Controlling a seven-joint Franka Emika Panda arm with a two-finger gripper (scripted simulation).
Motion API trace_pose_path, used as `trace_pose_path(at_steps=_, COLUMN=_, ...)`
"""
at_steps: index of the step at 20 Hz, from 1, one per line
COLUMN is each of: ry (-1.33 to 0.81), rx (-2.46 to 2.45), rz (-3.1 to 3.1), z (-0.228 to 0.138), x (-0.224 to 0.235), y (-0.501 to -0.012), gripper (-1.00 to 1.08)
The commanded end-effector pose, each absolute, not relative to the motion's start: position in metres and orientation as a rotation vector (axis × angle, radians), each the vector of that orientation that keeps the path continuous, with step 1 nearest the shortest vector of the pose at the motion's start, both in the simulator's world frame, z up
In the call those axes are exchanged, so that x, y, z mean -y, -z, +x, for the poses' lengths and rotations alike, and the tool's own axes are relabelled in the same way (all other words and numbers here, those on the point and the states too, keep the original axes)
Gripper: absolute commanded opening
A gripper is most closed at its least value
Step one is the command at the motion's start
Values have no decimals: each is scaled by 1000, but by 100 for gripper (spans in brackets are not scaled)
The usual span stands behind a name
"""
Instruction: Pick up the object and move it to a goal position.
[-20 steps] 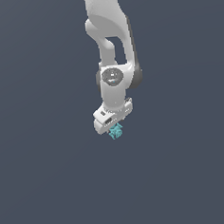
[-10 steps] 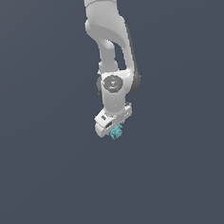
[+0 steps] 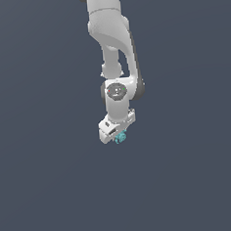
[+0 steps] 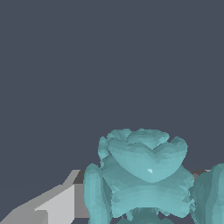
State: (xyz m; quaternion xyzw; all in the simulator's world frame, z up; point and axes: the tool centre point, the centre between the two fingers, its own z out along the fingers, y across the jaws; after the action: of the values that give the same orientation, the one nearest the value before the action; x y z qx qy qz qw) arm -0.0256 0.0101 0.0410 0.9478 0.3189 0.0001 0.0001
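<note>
Gripper (image 3: pixel 120 136): white, at the lower end of the arm, tilted; jaws pinching the object, one light grey finger (image 4: pixel 52 205) visible alongside it in the wrist view.

Object (image 3: pixel 121 136): small teal lump with a bumpy, lobed surface, lodged between the jaws and protruding just below the gripper body. In the wrist view the object (image 4: pixel 142 175) fills the near field, showing rounded folds and a faceted crown; a second teal lobe sits at the frame edge beside it.

Arm (image 3: pixel 113 49): white, jointed, descending from the upper frame edge directly above the jaws; a round grey joint cap (image 3: pixel 116 91) with small coloured marks sits just above the gripper.

Surroundings: uniform dark slate-grey ground (image 3: pixel 45 191) on all sides of the jaws, without seams, edges or shadow. Whether this is a worktop or a backdrop cannot be told, nor whether the object hangs clear of any surface.
</note>
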Motion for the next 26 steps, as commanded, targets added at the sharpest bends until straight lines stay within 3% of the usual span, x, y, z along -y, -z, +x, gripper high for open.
trace_pose_path(at_steps=1, ry=0, rx=-1003, rz=2977, z=-26, x=-10, y=-40, gripper=-100)
trace_pose_path(at_steps=15, ry=-1, rx=-1002, rz=2977, z=-30, x=-2, y=-51, gripper=-100)
trace_pose_path(at_steps=26, ry=0, rx=-1002, rz=2977, z=-55, x=46, y=-111, gripper=-100)
